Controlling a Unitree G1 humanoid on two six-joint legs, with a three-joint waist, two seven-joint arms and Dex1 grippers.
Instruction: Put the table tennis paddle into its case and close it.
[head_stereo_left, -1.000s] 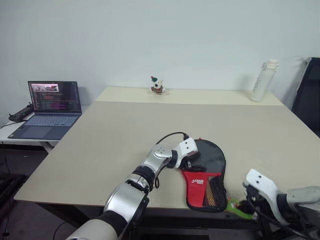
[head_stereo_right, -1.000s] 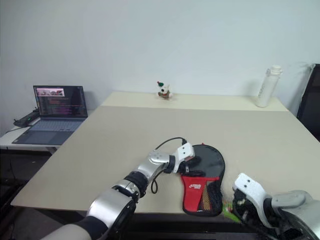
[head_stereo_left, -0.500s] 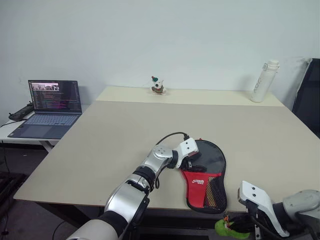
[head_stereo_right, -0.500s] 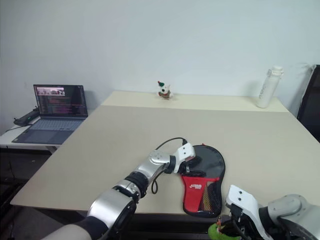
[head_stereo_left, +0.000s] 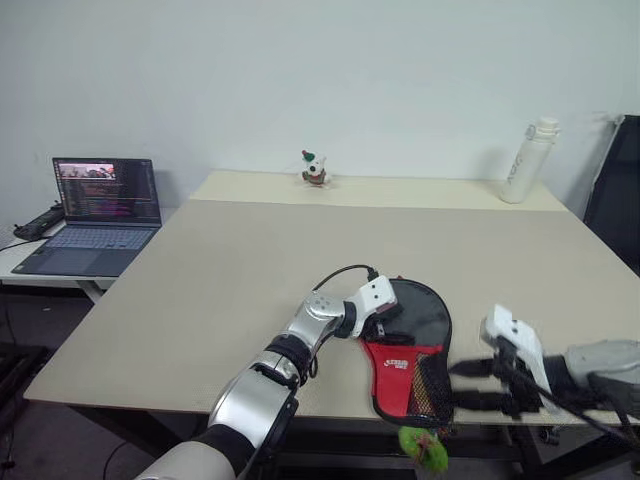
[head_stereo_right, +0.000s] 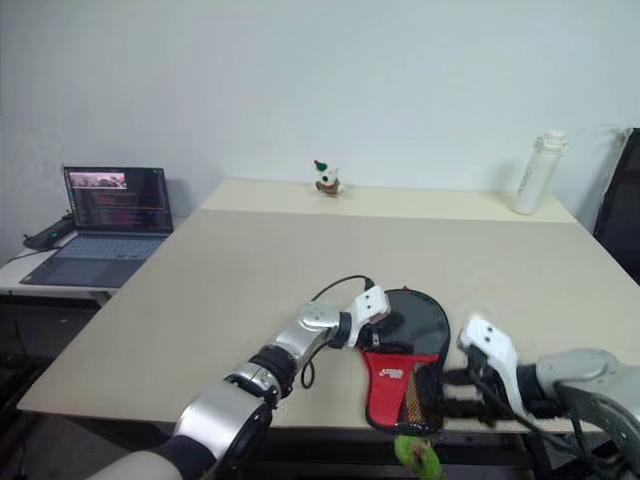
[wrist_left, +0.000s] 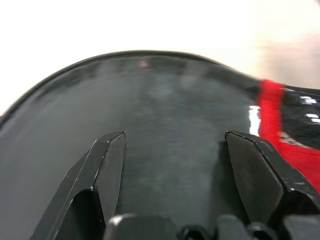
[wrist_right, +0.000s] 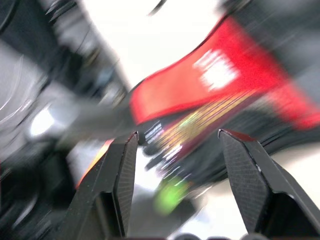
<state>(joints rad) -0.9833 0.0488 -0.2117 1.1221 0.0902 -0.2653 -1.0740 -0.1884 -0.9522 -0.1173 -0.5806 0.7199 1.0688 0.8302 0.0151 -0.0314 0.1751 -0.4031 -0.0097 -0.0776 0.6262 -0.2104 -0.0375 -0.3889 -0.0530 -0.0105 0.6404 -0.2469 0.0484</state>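
Beige tabletop (head_stereo_left: 250, 260) fills the middle of the scene, with an open laptop (head_stereo_left: 95, 215) off on a side desk at far left and a small figurine (head_stereo_left: 315, 170) sitting at the table's far edge. Moving right, the left gripper (head_stereo_left: 392, 322) rests on the black upper part of the case (head_stereo_left: 415, 345), its fingers spread wide over the glossy fabric and holding nothing. The case lies flat near the table's front edge, red lower part toward the robot, mesh pocket on its right side, and a green tag (head_stereo_left: 423, 448) dangles below the edge. The paddle itself can't be made out. Just right of the case, the right gripper (head_stereo_left: 470, 385) hovers with fingers parted, empty, pointing at the mesh. A white bottle (head_stereo_left: 527, 160) stands far right.
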